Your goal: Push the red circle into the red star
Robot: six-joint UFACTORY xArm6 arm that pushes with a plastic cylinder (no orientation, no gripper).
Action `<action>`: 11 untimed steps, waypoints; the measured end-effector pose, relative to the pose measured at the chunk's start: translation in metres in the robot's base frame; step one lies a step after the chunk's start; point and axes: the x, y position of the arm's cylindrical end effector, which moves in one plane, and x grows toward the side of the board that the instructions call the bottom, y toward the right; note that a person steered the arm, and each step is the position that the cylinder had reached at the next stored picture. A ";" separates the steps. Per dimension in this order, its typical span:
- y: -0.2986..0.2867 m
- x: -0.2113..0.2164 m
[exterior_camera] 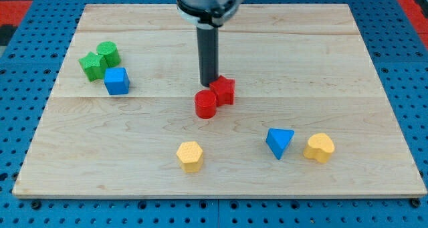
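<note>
Contact assessment: my tip stands at the 12 o'clock edge of the red circle and just at 9 o'clock of the red star, apparently touching both. No gripper is fitted, so nothing opens or closes. Circle and star sit near the desk centre, already touching, the circle at the star's 7 o'clock.

Risk: a further push from here would likely wedge the pair apart or spin the star away.

Visibility: the junction is in plain view in front of the rod; the arm's upper part is cut off
</note>
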 end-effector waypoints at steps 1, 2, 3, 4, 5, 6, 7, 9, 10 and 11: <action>0.005 0.033; 0.079 0.065; 0.114 0.085; 0.043 0.054; -0.026 0.020; -0.065 0.018; -0.054 0.050; 0.041 0.069; 0.074 0.068; 0.057 0.045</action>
